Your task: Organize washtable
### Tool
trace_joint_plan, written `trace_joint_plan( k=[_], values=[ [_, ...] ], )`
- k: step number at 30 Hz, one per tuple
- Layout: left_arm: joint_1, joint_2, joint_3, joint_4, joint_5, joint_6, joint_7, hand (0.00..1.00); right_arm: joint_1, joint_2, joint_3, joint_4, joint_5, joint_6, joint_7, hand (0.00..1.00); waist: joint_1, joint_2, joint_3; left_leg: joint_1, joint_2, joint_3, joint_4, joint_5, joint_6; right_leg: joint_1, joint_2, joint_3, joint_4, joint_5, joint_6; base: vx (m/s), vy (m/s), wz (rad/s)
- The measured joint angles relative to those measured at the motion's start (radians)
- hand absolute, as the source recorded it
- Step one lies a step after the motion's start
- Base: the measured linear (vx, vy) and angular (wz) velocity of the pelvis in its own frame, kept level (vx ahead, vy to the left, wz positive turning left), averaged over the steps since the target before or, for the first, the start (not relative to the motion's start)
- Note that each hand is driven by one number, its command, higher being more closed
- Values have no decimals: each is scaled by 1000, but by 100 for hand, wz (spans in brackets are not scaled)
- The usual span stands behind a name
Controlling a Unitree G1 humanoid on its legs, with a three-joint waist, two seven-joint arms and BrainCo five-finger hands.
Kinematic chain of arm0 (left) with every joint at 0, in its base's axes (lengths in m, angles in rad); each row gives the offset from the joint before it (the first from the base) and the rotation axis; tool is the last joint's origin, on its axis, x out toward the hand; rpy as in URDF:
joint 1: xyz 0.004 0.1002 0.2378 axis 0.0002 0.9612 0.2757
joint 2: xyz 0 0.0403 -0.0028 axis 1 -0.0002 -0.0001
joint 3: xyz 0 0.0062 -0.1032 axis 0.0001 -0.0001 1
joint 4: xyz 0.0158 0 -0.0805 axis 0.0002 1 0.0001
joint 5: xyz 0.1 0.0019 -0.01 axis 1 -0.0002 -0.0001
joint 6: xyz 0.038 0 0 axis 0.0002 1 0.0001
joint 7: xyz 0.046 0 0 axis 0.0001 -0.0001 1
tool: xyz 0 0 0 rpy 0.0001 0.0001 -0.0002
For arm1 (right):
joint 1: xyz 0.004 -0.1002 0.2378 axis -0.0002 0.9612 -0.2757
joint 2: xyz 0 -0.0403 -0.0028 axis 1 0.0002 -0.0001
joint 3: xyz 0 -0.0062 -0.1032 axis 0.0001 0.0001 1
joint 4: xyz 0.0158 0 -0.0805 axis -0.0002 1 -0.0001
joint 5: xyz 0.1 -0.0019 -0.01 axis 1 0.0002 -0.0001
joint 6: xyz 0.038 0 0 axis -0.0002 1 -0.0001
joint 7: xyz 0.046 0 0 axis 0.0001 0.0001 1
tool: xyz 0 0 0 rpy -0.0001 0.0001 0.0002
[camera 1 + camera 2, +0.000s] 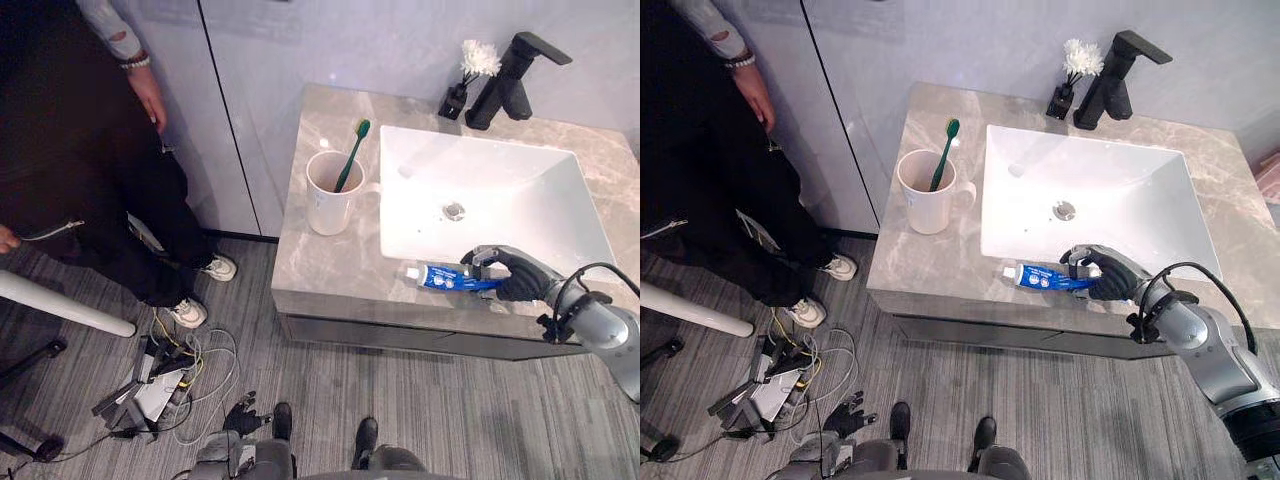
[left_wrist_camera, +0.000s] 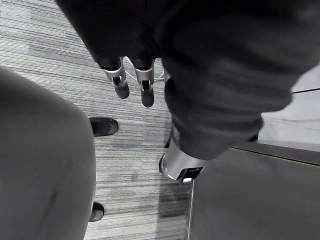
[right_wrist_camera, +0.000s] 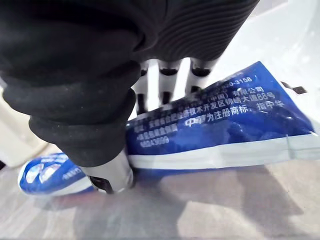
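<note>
A blue and white toothpaste tube (image 1: pixel 438 277) lies along the front strip of the marble counter (image 1: pixel 320 270), just before the white sink (image 1: pixel 560 215), its cap end pointing left. My right hand (image 1: pixel 515 275) is shut on its flat end, and in the right wrist view the thumb (image 3: pixel 107 175) and fingers (image 3: pixel 167 80) pinch the tube (image 3: pixel 225 120) from both sides. A white cup (image 1: pixel 330 200) holding a green toothbrush (image 1: pixel 352 152) stands left of the sink. My left hand (image 1: pixel 240 415) hangs low by the floor with relaxed fingers (image 2: pixel 121 85).
A black faucet (image 1: pixel 515 80) and a small dark vase with a white flower (image 1: pixel 458 95) stand at the counter's back. A person in dark clothes (image 1: pixel 90 150) stands to the left by the cabinet. Cables and plugs (image 1: pixel 160 380) litter the floor beside a white bar (image 1: pixel 60 305).
</note>
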Motion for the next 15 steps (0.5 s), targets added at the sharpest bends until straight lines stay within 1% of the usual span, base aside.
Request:
trace_joint_plan(
  k=[4,7,10,15],
  values=[
    [7,-1,1,1,1,0,0,0,-3,5,0,4,-8,0,-2,100,0,-1,-16,0,-1,-1,0,0,0,1,-1,-1,0,0,0,0,0,0],
    [22,-8,10,1,19,1,0,0,-2,40,0,18,-29,-1,-6,100,-3,-5,-45,1,-1,-1,0,0,0,1,-1,-2,0,0,0,0,0,0],
    [26,-8,11,1,21,1,0,0,-3,43,-3,25,-36,-3,-17,100,-4,-7,-53,1,-3,-1,0,2,0,2,-2,-2,0,0,0,0,0,0],
    [39,-11,21,1,21,1,0,0,-5,54,-16,33,-36,-3,-23,100,-14,-6,-69,10,-3,-9,-27,28,-3,2,-1,-6,1,0,0,-11,-2,4]
  ],
)
